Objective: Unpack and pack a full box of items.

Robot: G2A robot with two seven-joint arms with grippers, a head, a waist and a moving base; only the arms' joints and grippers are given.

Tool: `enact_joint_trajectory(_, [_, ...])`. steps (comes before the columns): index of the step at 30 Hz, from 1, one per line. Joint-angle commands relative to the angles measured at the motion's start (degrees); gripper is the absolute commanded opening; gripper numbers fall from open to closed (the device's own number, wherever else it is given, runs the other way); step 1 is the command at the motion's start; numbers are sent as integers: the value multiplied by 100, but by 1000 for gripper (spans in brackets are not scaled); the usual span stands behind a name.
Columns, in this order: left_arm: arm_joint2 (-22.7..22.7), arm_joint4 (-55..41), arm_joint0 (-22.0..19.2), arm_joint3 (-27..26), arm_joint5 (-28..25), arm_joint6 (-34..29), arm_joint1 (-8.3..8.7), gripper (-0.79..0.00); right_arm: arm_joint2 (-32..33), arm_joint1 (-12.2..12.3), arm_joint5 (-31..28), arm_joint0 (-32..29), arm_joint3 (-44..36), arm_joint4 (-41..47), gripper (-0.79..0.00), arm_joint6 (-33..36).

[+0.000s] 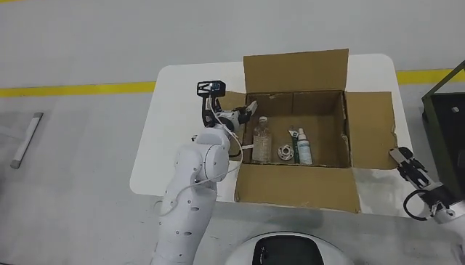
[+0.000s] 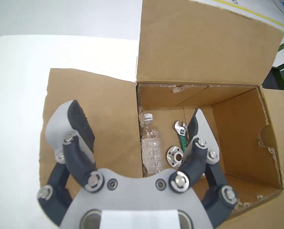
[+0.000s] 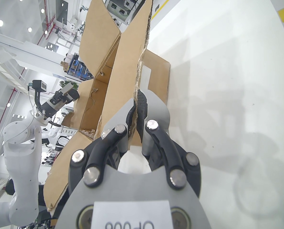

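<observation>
White table; open cardboard box directly on its right half

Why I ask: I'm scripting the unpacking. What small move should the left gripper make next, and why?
Probably lower the left gripper into the box onto the clear bottle: its jaws stand open and empty above the box's left edge, the bottle lies nearest below, by the flange and wrench, and the right gripper is shut on the right flap.

A white label on the right pincer carries an upside-down, partly cut-off code.
</observation>
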Motion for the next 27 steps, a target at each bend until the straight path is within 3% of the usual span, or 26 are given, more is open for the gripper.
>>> enact_joint_trajectory(1, [-16,35,-14,76,3,-27,4,0,-2,0,2,19,6,-10,-785,20])
enact_joint_trajectory(9, [89,176,-102,230,-101,-35,0,0,-7,-6,12,61,4,-25,-785,46])
enact_joint_trajectory(14, [218,-382,-185,-65,-78,-43,-61,0,11,-12,25,54,-66,-25,-785,40])
enact_joint_trajectory(19, [557,-594,-341,-319,-181,-169,-119,0,20,-19,10,28,-107,-20,-785,26])
enact_joint_trajectory(22, [829,-845,-437,-375,-239,-564,-164,0,17,-24,8,13,-118,-26,-785,18])
enact_joint_trajectory(27, [1257,-649,-586,-135,-332,-965,-206,0,11,-35,9,-25,-139,-42,-785,-15])
